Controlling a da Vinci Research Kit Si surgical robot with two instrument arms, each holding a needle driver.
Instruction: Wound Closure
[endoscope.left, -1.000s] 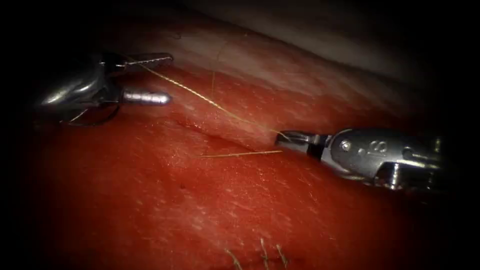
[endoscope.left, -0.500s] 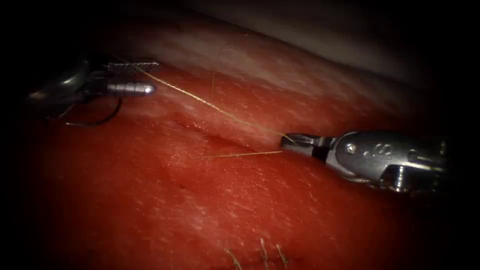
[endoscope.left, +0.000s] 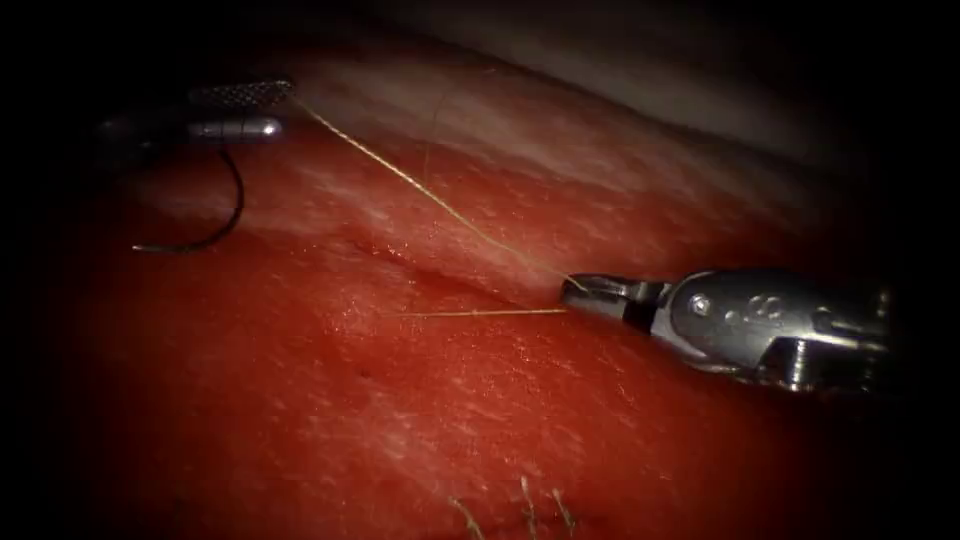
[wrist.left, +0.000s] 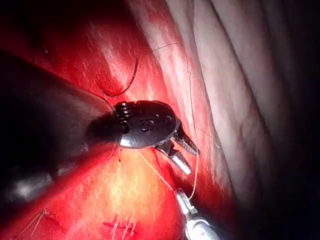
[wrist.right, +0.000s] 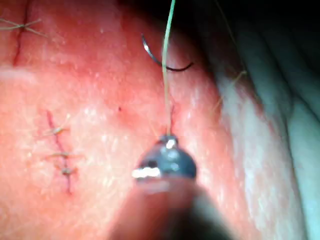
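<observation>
Reading the step from how things lie, we judge this to be thread handling, not needle work. The fine pale-gold thread (endoscope.left: 420, 192) runs in a straight, taut line between the two tools.

- **Right arm's steel claw (endoscope.left: 578, 287):** it is closed on the thread just right of the dark slit of the cut (endoscope.left: 430, 275). A short loose thread tail (endoscope.left: 480, 312) lies across the cut beside it.
- **Left arm's steel claw (endoscope.left: 280, 110):** it sits at the far left with its jaws apart. The thread meets the tip of its serrated upper jaw, but we cannot tell whether it is caught there or merely draped.
- **Thin dark curved needle (endoscope.left: 240, 200):** neither tool holds it. It lies on the red, wet pork-belly tissue (endoscope.left: 450, 420), well left of the cut and just below the left claw, and looks free of the tissue.

By our estimate, the next move calls for even tension, so the strand neither cuts into the tissue edge nor slips off the open jaw.

Trimmed thread ends (endoscope.left: 525, 510) stand at the near edge.
</observation>
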